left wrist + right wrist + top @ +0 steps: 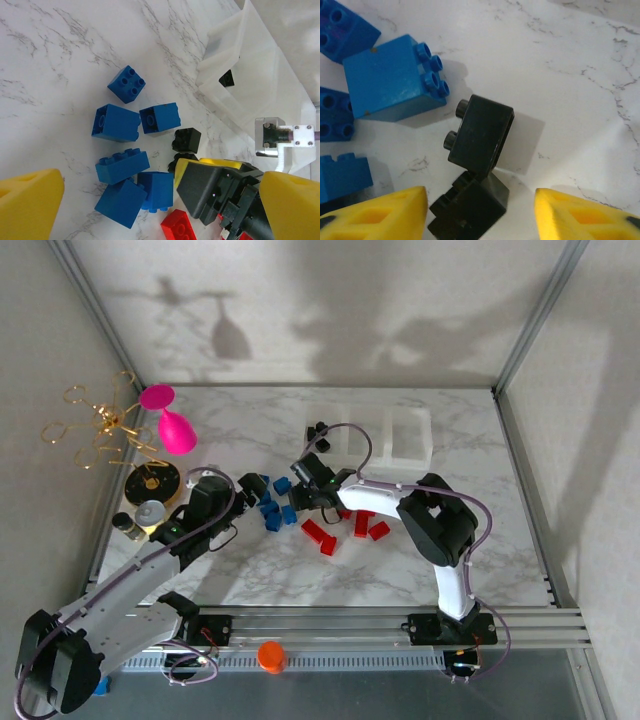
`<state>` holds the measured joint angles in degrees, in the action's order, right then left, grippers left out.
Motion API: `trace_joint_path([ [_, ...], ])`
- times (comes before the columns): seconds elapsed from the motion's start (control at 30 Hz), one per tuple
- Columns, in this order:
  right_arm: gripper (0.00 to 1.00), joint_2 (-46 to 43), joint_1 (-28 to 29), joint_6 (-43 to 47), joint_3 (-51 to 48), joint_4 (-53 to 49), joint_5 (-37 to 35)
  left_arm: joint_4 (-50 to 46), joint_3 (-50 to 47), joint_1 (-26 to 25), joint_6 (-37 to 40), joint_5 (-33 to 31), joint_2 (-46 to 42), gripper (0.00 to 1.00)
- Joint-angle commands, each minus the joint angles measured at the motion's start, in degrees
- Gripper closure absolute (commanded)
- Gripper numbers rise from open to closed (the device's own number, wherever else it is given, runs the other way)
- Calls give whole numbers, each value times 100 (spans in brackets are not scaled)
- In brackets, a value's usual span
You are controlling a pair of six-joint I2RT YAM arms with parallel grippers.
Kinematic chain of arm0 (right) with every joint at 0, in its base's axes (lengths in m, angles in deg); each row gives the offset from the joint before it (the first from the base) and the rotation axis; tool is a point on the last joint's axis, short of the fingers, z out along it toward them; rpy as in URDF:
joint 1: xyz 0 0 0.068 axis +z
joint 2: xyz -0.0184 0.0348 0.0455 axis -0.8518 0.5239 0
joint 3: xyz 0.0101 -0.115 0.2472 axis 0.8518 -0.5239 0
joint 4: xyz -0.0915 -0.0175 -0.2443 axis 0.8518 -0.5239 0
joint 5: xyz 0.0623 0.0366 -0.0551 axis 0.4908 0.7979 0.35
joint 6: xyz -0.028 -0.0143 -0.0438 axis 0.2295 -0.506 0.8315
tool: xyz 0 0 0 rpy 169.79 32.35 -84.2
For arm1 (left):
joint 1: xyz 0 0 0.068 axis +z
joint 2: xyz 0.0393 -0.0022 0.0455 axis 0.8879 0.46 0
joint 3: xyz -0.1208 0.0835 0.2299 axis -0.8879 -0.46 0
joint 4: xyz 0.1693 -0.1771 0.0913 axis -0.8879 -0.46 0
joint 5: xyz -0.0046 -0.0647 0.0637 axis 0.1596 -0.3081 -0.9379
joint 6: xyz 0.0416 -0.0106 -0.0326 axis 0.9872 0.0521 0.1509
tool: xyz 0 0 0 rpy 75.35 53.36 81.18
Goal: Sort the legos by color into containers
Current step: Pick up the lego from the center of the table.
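two black legos (479, 131) lie on the marble table (570, 75) beside blue legos (395, 80). right gripper (480, 195), jaws parted, straddles the nearer black lego (470, 210), unclamped; left gripper (161, 177) gapes empty, farther off. right arm's pick.

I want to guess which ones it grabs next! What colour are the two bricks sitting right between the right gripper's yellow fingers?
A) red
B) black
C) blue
B: in the right wrist view, two black bricks lie in the gap of the open right gripper, while the blue bricks sit off to one side.
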<state>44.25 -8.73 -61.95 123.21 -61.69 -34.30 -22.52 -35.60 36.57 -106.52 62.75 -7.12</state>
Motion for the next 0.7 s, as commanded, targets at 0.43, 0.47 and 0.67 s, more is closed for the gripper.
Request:
trace_joint_path([
  [0.43,64,-105,51,-17,105,-147,-358,71,66,-41,67,-121,59,0],
  [0.47,64,-141,44,-9,132,-170,-365,66,86,-41,80,-113,53,0],
  [0.67,64,-433,-155,108,303,-263,-350,53,282,-41,189,-125,174,0],
])
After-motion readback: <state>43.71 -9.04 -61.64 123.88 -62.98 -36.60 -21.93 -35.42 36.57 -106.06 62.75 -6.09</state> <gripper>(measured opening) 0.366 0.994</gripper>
